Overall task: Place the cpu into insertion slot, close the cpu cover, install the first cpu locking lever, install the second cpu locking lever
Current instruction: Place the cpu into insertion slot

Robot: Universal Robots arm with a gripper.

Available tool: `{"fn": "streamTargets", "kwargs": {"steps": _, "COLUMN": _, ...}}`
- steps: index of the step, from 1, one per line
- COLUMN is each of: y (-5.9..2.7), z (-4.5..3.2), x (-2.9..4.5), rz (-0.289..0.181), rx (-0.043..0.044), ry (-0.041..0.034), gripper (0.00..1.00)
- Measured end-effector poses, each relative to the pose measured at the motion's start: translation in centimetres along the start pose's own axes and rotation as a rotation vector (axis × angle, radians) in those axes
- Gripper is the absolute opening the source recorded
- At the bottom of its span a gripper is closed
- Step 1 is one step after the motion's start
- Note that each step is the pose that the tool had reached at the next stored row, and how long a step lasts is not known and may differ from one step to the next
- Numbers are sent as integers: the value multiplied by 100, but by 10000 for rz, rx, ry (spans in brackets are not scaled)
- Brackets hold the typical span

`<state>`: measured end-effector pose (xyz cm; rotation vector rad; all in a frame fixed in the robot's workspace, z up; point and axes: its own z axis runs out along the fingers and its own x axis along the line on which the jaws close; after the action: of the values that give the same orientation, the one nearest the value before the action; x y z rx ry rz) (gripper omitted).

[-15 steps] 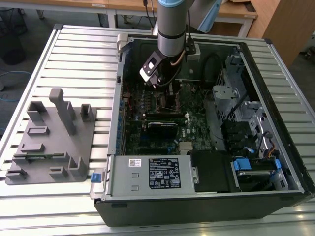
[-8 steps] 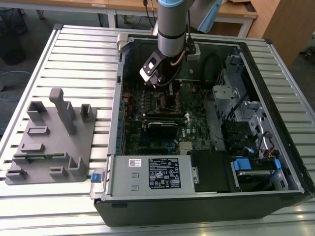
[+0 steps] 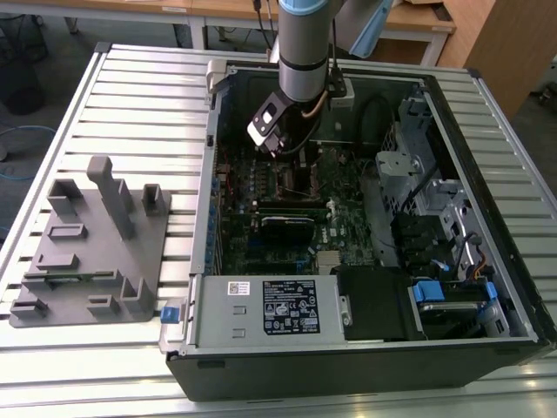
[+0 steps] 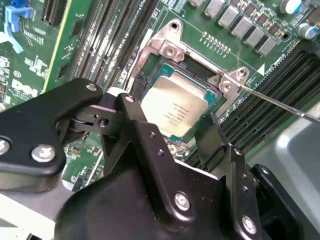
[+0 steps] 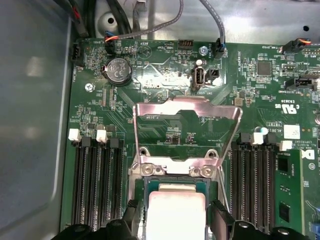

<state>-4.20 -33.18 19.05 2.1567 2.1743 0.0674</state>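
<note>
Slatted aluminium counter (image 3: pixel 130 96) is carrying one open black computer case (image 3: pixel 305 374) at the middle of the exterior view. One grey moulded fixture plate (image 3: pixel 87 244) is sitting at lower left. One grey-and-blue robot arm (image 3: pixel 303 52) is reaching down from top centre into the case. That is putting its black claw (image 3: pixel 277 148) straight over the socket area of the green motherboard (image 3: pixel 348 226).

In the first wrist view, one thin square silver cpu cover (image 5: pixel 186 105) with a windowed middle is lying flipped back at mid-frame. This is leaving the socket open from above, likely so the chip can go in. Two banks of long black memory slots (image 5: pixel 100 185) are flanking it.

One thin steel locking lever (image 4: pixel 280 102) is sticking out toward the right edge of the second wrist view, unlatched and clear of the socket.

One cpu (image 4: pixel 177 107) (image 5: pixel 176 212), a flat square chip with a dull silver top, is sitting in the square black-rimmed insertion slot (image 4: pixel 196 67), roughly level. I cannot tell whether it is fully seated.

Claw (image 4: pixel 172 120) is open around the chip. Its two black fingers (image 4: pixel 132 112) are standing clear of opposite edges, seemingly to leave it in the socket.
</note>
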Motion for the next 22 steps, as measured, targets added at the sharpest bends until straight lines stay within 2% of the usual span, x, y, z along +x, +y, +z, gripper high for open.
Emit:
{"fn": "streamTargets", "kwargs": {"steps": 6, "y": 0, "z": -8, "x": -1, "rz": 0, "rx": 3, "ry": -5, "gripper": 67}}
{"fn": "streamTargets", "kwargs": {"steps": 17, "y": 17, "z": -202, "x": -5, "rz": 1, "rx": 1, "ry": -2, "gripper": 67}}
{"fn": "streamTargets", "kwargs": {"steps": 22, "y": 19, "z": -228, "x": -6, "rz": 1, "rx": -1, "ry": 0, "gripper": 67}}
